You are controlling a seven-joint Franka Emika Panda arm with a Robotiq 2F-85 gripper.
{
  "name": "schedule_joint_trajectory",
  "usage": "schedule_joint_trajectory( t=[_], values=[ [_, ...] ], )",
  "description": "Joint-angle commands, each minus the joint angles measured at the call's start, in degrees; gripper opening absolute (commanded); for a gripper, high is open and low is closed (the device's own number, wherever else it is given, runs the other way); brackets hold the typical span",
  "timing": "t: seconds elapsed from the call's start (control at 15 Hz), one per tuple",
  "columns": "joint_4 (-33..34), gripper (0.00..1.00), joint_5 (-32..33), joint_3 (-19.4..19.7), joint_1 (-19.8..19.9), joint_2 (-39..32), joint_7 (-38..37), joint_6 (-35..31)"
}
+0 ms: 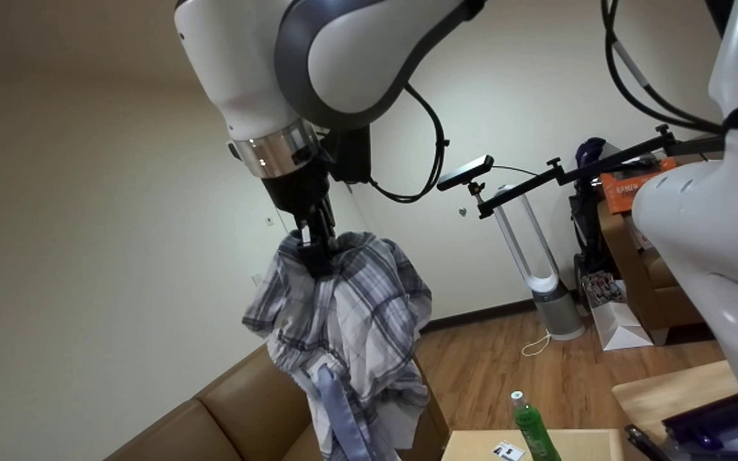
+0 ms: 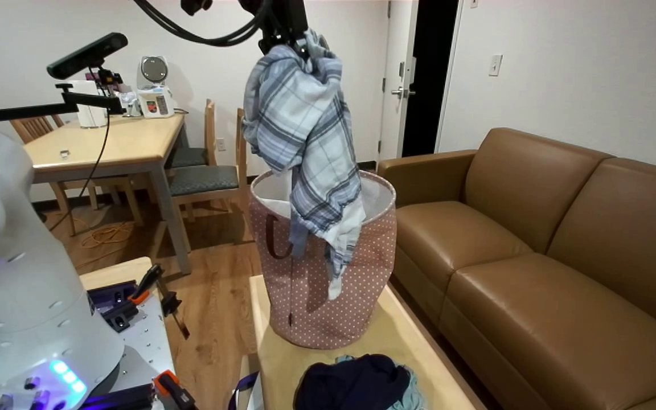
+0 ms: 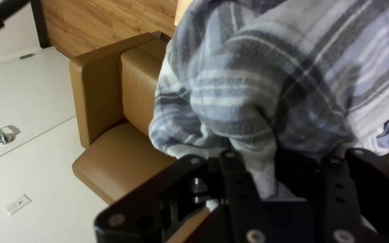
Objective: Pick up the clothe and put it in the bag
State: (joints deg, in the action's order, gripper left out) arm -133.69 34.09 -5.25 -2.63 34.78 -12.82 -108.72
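Note:
A plaid cloth in grey, blue and white (image 1: 369, 307) hangs bunched from my gripper (image 1: 318, 261). The cloth also shows in an exterior view (image 2: 316, 142) and fills much of the wrist view (image 3: 248, 87). My gripper is shut on its upper part; the fingertips are partly hidden in folds. The bag (image 2: 328, 310) is a tall pink fabric hamper with white dots, a white lining and an open top. It stands upright. In that view the cloth hangs in front of the bag's opening, its lower end overlapping the bag's outer wall; whether it touches is unclear.
The bag stands on a light wooden table (image 2: 419, 341). A dark navy cloth (image 2: 356, 380) lies on it over a pale teal one (image 2: 416, 393). A brown couch (image 2: 533, 239) runs alongside. A green bottle (image 1: 533, 429) stands on the table. A camera arm (image 1: 523, 189) reaches out nearby.

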Motion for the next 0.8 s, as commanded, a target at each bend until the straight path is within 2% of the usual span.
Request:
schedule_joint_trajectory(
  t=[0.0,0.2,0.6,0.73],
  values=[
    [-0.15,0.07,-0.54,-0.70,1.05,0.02,0.44,-0.19],
    [2.91,0.06,0.34,-2.62,0.90,-1.36,1.22,2.38],
    [15.54,0.06,6.06,-12.95,-1.01,-3.92,1.27,9.77],
    [18.81,0.06,9.74,-15.68,-1.92,-4.55,1.02,10.19]
  ],
)
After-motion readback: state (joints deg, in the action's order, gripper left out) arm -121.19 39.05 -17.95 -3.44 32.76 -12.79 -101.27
